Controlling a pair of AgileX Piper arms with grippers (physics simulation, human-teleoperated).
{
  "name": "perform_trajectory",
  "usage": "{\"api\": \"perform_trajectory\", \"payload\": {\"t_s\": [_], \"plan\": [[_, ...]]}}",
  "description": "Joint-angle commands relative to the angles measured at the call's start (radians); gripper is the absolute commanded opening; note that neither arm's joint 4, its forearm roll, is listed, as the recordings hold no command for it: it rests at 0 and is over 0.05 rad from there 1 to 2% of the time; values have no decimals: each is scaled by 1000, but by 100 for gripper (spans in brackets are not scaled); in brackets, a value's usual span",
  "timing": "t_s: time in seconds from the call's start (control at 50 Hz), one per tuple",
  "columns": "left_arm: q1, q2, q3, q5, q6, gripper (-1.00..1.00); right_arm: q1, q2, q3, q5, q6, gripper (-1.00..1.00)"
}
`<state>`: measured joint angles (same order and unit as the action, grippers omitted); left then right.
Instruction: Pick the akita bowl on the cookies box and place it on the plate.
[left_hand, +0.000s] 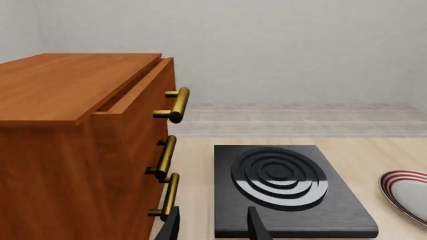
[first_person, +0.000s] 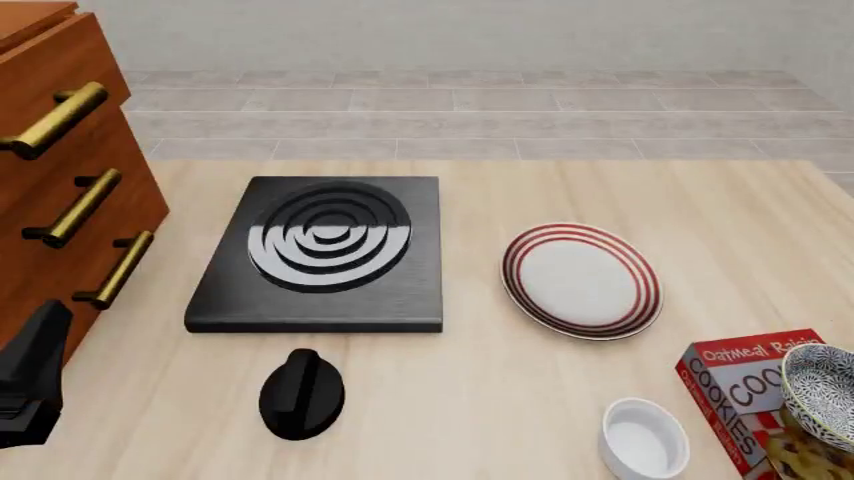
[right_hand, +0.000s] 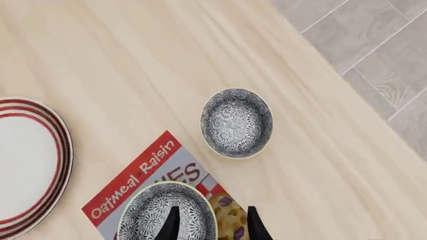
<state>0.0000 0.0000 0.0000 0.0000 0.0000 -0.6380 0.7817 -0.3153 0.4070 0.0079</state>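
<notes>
Inspector: At the time of inspection the right gripper (right_hand: 210, 225) stood directly above the speckled grey akita bowl (right_hand: 168, 212). Its two dark fingers were parted, one over the bowl's inside and one just past its rim. They held nothing.

Clerk: And the bowl's position?

Inspector: It sat upright on the red rectangular cookies box (right_hand: 143, 175), covering part of the lettering. The words "Oatmeal Raisin" were readable in white; beneath them only the letters "IES" showed in the right wrist view, and "COO" in the front view. A picture of cookies occupied the carton's lower part.

Clerk: Anything nearby?

Inspector: A second speckled bowl (right_hand: 237, 123) stood on the pale wooden table (right_hand: 133, 60) just beyond the carton. The round white plate with red rings (first_person: 581, 279) lay on the table beyond the carton toward the left, apart from it. A plain glossy white small bowl (first_person: 643, 438) stood just left of the carton.

Clerk: The left side?

Inspector: The left gripper (left_hand: 212, 226) had its fingers apart and empty, near a black stove plate with raised rings (left_hand: 283, 187), a black knob (first_person: 302, 392) and a brown wooden drawer cabinet with brass handles (left_hand: 80, 150).
</notes>
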Motion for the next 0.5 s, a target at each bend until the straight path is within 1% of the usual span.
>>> {"api": "perform_trajectory", "payload": {"t_s": [0.02,0.2,0.22,0.26,0.5], "plan": [[0,0,0,0,0,100,16,52,67,-63,-12,100],[0,0,0,0,0,100,20,95,100,-123,-5,100],[0,0,0,0,0,100,21,101,101,-129,2,100],[0,0,0,0,0,100,18,107,102,-136,-5,100],[0,0,0,0,0,100,26,157,131,-198,0,100]]}}
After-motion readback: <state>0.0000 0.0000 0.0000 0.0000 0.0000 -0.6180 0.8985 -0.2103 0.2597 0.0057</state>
